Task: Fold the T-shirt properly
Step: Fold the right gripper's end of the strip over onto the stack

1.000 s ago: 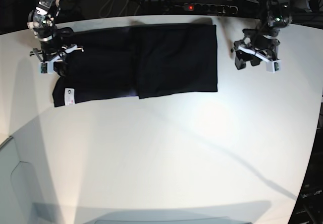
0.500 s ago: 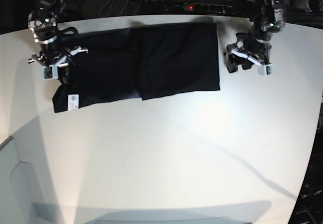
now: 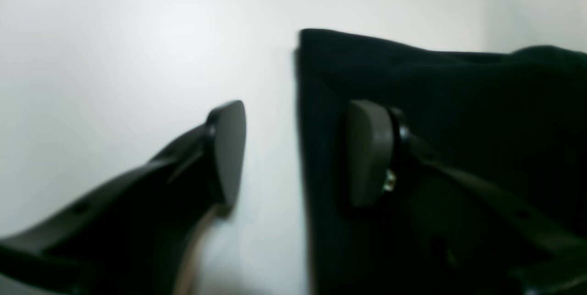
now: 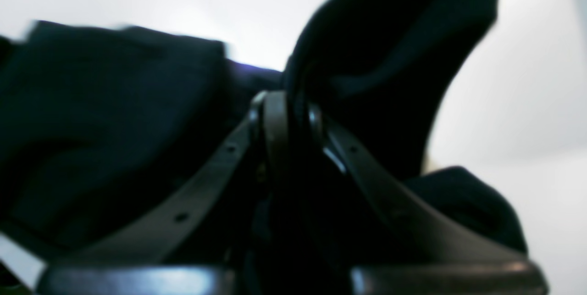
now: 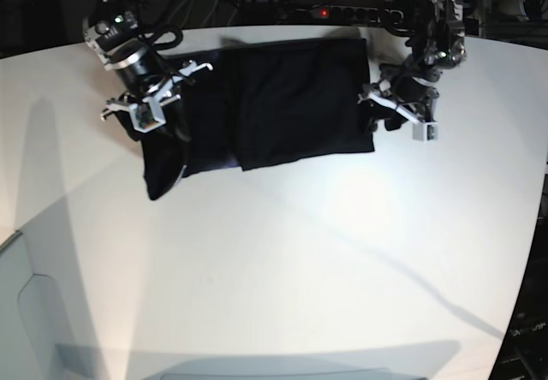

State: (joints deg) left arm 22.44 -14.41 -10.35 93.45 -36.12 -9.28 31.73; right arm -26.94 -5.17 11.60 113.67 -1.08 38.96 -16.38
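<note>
T-shirt (image 5: 291, 97) lies partly folded on the white surface (image 5: 282, 260); our right fingers (image 4: 286, 120) pinch its lifted end, so we carry it up and across while our left fingers (image 3: 367, 153) move in spread over the opposite edge.

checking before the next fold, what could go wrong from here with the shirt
1. The right end effector pinches only a bunched edge of the shirt; the hanging cloth could slip out or land creased.
2. The left end effector is open astride the shirt's other edge, one finger over the bare table; closing might miss the lower layers.
</note>
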